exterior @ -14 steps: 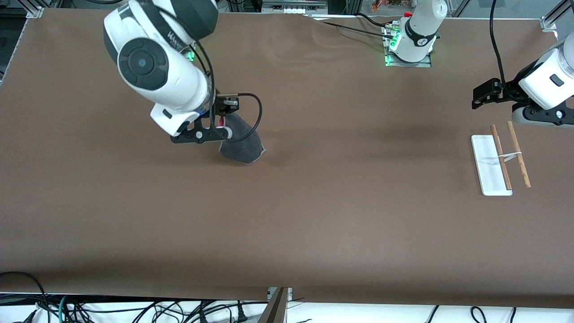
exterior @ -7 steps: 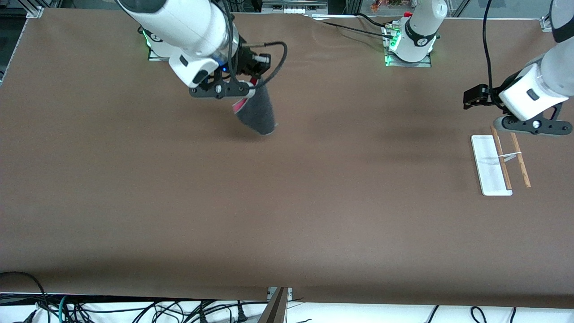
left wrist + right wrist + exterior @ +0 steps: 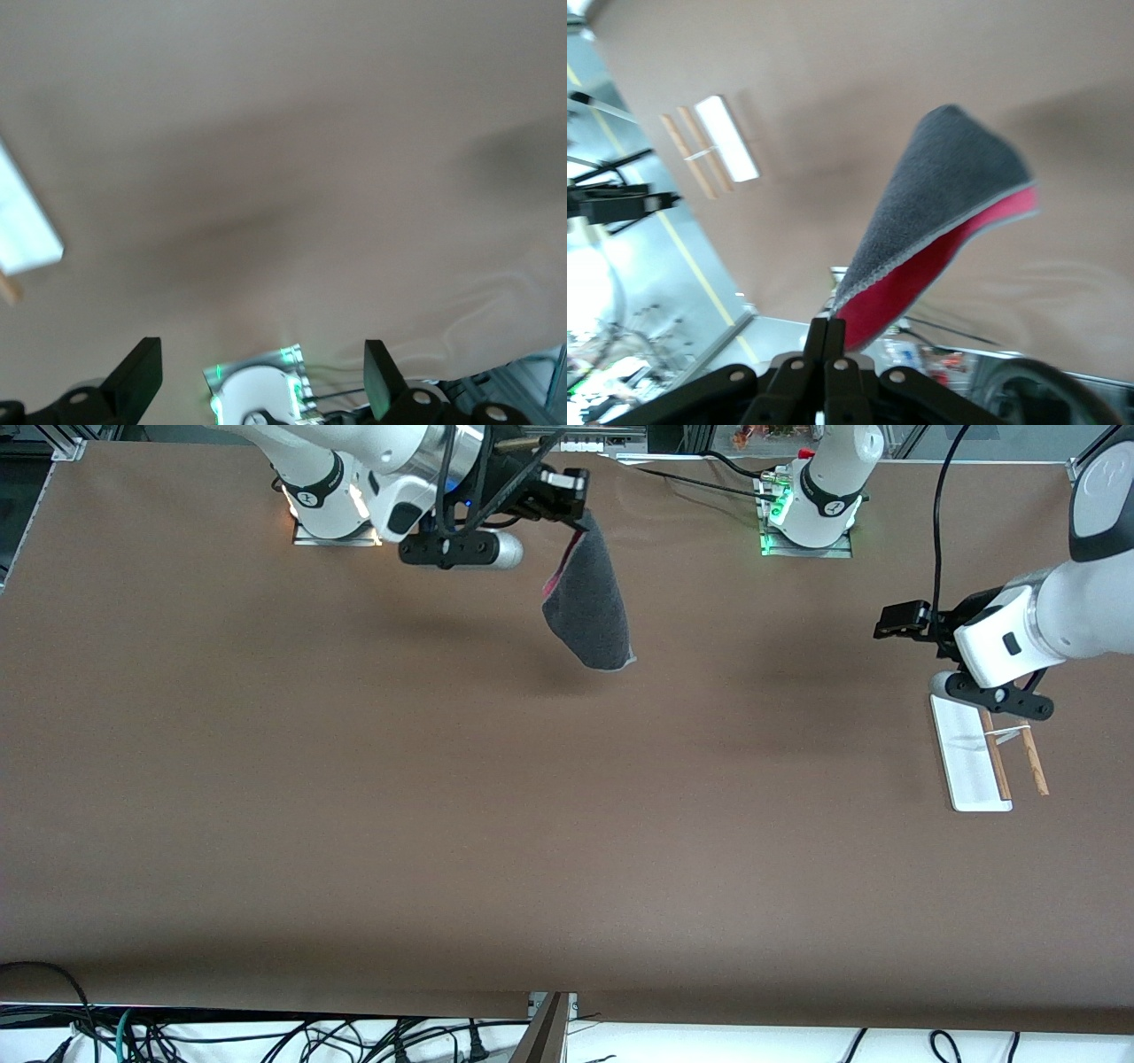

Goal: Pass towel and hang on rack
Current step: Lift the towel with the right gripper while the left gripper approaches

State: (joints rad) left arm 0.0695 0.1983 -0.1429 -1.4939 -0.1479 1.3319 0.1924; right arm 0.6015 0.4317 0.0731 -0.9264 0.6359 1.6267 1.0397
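Observation:
My right gripper (image 3: 576,512) is shut on one corner of the towel (image 3: 589,607) and holds it in the air over the table's middle, near the bases' edge. The towel hangs down, dark grey face outward, with a pink-red strip along one edge. In the right wrist view the towel (image 3: 948,199) hangs from the closed fingers (image 3: 835,341), grey above and red beneath. The rack (image 3: 967,766) stands at the left arm's end, with a white base and two brown rods (image 3: 1034,766). My left gripper (image 3: 897,620) is open and empty, in the air beside the rack; its wide-apart fingers (image 3: 140,372) show in the left wrist view.
The brown table (image 3: 532,824) carries nothing else. The left arm's base (image 3: 811,514) and the right arm's base (image 3: 319,505) stand along the edge farthest from the front camera. Cables lie under the edge nearest the front camera. The rack's white base (image 3: 27,230) shows in the left wrist view.
My right gripper has raised the towel higher in the air and carried it toward the left arm's end and toward the bases. My left gripper has moved from over the rack toward the table's middle.

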